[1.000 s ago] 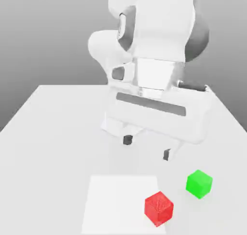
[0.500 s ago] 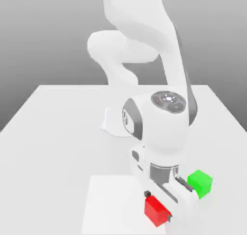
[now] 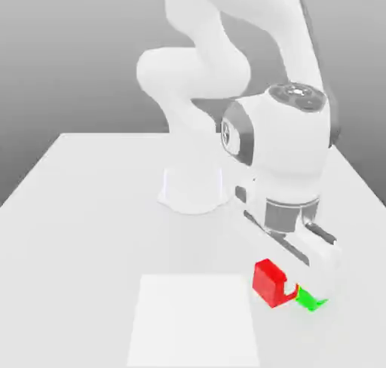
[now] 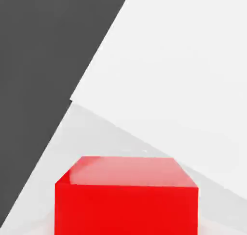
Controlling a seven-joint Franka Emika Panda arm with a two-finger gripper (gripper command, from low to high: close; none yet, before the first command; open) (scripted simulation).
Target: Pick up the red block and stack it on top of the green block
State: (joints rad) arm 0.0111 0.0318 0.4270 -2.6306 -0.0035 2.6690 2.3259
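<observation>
The red block is a small glossy red cube, held off the table in my gripper, which is shut on it. It hangs close beside the green block, on the exterior view's left of it. The green block rests on the white table; just a small green corner shows, the rest hidden behind the red block and my hand. In the hand view the red block sits close up, its top face shining.
A paler white square patch lies on the table near its front. My arm's round base stands mid-table behind it. In the hand view the table's edge runs diagonally, with dark floor beyond.
The gripper came down from above the table, shut on the red block, then carried it up and toward the exterior view's right, next to the green block.
</observation>
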